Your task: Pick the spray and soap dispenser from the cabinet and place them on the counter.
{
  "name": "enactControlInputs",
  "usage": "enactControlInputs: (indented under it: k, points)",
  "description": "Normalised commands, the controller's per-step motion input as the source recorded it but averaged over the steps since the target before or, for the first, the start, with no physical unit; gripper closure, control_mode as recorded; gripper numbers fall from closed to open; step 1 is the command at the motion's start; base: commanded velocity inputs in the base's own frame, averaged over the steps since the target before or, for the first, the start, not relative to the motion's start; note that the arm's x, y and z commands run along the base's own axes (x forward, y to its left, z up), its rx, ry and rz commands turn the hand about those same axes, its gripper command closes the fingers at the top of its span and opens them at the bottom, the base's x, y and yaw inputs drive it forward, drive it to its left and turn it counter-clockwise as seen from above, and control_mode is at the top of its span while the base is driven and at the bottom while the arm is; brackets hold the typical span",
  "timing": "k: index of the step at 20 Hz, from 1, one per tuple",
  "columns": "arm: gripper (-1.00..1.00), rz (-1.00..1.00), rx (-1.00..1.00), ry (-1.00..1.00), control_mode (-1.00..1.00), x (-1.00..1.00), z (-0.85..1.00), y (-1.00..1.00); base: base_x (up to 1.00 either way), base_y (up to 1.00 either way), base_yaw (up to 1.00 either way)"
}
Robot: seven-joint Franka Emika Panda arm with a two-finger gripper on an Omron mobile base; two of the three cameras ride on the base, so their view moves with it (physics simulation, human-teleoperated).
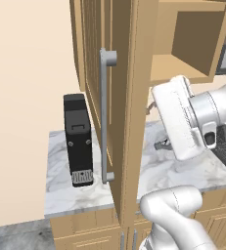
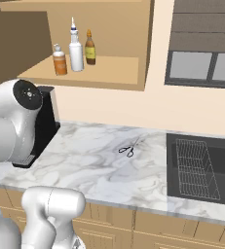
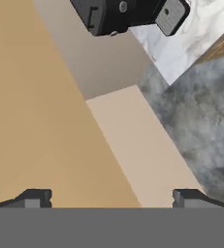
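Observation:
The cabinet [image 2: 109,73] stands open, its shelf in plain sight. On the shelf the orange soap dispenser [image 2: 59,60] stands at the left, with the taller white spray [image 2: 76,48] right beside it. Below runs the marble counter [image 2: 99,170]. In the left base view the swung-out cabinet door [image 1: 119,97] with its grey bar handle [image 1: 104,117] hides the bottles. My gripper [image 3: 111,198] is open with nothing between its fingertips [image 3: 34,198]. It faces the wooden door at close range, well below and left of the bottles.
An amber bottle [image 2: 90,47] stands behind the spray. A black appliance [image 1: 78,140] sits on the counter's left end, seen too in the hand view [image 3: 128,13]. Small scissors [image 2: 127,151] lie mid-counter. A dark sink [image 2: 196,168] with a wire rack is at the right.

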Motion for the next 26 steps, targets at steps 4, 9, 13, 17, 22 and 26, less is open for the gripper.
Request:
enactControlInputs:
  k: [4, 9, 13, 17, 22, 26]
  points:
    - [-1.0, 0.18, -0.27, -0.06, -1.0, 0.01, -0.02, -0.1, 0.0, 0.0, 0.0]
    - [-1.0, 0.21, -0.34, -0.14, -1.0, 0.0, -0.12, 0.0, 0.0, 0.0, 0.0]
    - [-1.0, 0.19, -0.32, -0.21, -1.0, -0.01, -0.21, -0.14, 0.0, 0.0, 0.0]
    - [-1.0, 0.18, -0.3, -0.23, -1.0, -0.02, -0.28, -0.31, 0.0, 0.0, 0.0]
    - [-1.0, 0.13, -0.35, -0.29, -1.0, -0.03, -0.44, -0.19, 0.0, 0.0, 0.0]
    - [-1.0, 0.09, -0.38, -0.29, -1.0, -0.07, -0.42, -0.08, 0.0, 0.0, 0.0]
